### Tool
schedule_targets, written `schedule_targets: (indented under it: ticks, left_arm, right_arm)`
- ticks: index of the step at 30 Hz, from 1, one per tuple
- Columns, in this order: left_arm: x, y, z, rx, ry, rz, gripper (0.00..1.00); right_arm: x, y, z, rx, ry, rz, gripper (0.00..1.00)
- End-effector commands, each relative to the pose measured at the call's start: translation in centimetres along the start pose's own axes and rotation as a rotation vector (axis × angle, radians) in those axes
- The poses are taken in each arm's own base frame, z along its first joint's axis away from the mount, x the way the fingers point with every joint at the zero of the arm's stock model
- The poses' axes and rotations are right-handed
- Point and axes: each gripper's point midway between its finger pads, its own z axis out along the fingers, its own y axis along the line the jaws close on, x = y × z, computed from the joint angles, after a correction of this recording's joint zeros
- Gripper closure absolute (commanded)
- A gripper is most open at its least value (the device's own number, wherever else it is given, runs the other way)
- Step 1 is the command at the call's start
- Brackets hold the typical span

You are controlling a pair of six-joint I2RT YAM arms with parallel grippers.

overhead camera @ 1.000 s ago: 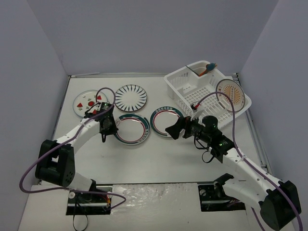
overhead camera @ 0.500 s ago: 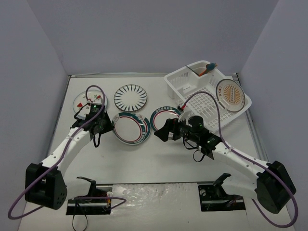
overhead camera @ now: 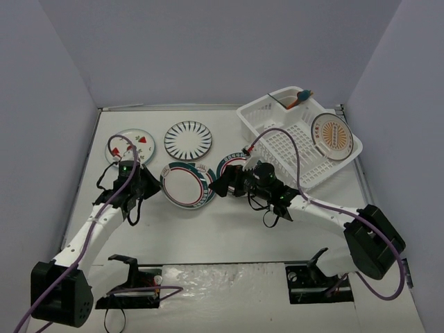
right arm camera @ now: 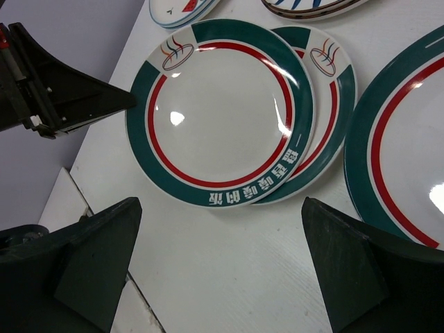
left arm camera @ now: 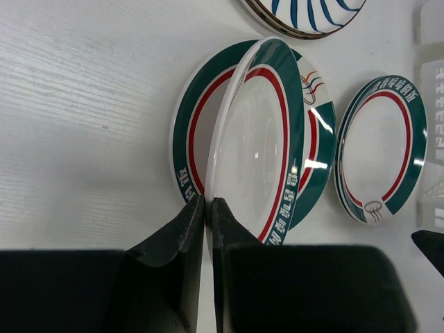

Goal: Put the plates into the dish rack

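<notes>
Now, step in hand: judged as lifting one green-rimmed plate off the counter to carry it to the dish rack.
Left tool: nearly closed, pinching that plate's near rim. The plate is tilted up above a matching plate lying flat.
Right tool: spread wide, holding nothing, hovering just beside the raised plate.
Doing it well: seat the pinch deep on the rim and lift fully clear of the lower plate before swinging right.
Edges: another green plate and the right arm sit between plate and rack.
Open room: counter toward the arm bases; most of the rack floor, with a sunburst plate at its right end.
</notes>
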Motion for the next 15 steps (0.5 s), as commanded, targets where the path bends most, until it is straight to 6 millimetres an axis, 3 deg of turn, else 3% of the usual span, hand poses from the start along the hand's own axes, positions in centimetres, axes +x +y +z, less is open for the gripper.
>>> schedule_targets:
  ticks: [1, 15]
  left_arm:
    - [-4.0, -4.0, -1.8, 0.166, -0.141, -0.035, 1.0]
    - [-4.6, -4.3, -2.5, 0.255, -0.193, -0.115, 1.0]
  right_arm:
    - [-3.8, 3.2, 1.7, -0.089, -0.114, -0.026, 0.03]
    - [-1.8, 1.3, 5.6, -0.068, -0.053, 0.01, 0.03]
